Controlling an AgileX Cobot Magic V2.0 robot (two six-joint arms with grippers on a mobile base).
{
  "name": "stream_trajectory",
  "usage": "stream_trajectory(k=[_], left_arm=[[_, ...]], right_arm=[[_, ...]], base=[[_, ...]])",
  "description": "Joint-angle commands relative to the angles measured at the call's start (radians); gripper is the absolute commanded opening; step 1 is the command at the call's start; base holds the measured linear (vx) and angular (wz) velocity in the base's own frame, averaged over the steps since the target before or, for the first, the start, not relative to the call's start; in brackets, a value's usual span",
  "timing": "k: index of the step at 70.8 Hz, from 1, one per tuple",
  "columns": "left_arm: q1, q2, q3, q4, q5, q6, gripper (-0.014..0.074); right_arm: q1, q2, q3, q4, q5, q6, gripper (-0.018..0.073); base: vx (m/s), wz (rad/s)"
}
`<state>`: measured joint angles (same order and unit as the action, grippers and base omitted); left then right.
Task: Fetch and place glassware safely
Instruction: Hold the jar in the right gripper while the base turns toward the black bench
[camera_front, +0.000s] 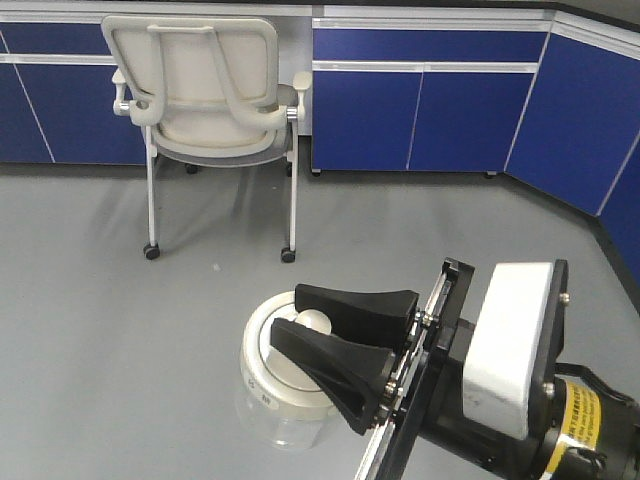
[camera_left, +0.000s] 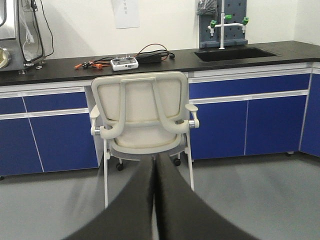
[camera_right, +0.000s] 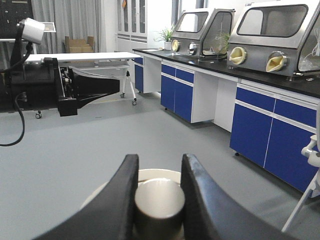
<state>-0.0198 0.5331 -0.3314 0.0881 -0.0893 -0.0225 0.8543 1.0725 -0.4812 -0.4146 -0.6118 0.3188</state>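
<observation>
the left gripper (camera_left: 155, 166), jaws pressing together, is facing a cream chair (camera_left: 142, 112); a white device (camera_left: 124, 63) is lying near the counter's (camera_left: 180, 60) front edge.

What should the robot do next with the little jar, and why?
Probably carry the jar slowly and level, with the right gripper shut tight on the knob. Its fingers hold only that small knob, and only bare floor shows around the jar.

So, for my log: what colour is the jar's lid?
Cream-white round lid on the small clear glass jar; best in the exterior front-facing view.
</observation>
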Motion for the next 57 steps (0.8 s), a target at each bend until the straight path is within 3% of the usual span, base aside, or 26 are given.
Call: stream_trajectory(k=[1,32,57], left_arm=[[-0.007,0.0,-0.027,-0.005,-0.071,-0.006,-0.0007],[-0.007,0.0,-0.027,-0.005,-0.071,-0.006,-0.0007],[-0.007,0.0,-0.027,-0.005,-0.071,-0.006,-0.0007]], right_arm=[[-0.001,-0.021,-0.031,0.017,-0.105,-0.003,-0.0003],[-0.001,-0.021,-0.031,0.018,-0.105,-0.003,-0.0003],[-0.001,-0.021,-0.031,0.018,-0.104,-0.003,-0.0003]], base=[[0.5,0.05],[0.43,-0.02],[0.29,-0.42]])
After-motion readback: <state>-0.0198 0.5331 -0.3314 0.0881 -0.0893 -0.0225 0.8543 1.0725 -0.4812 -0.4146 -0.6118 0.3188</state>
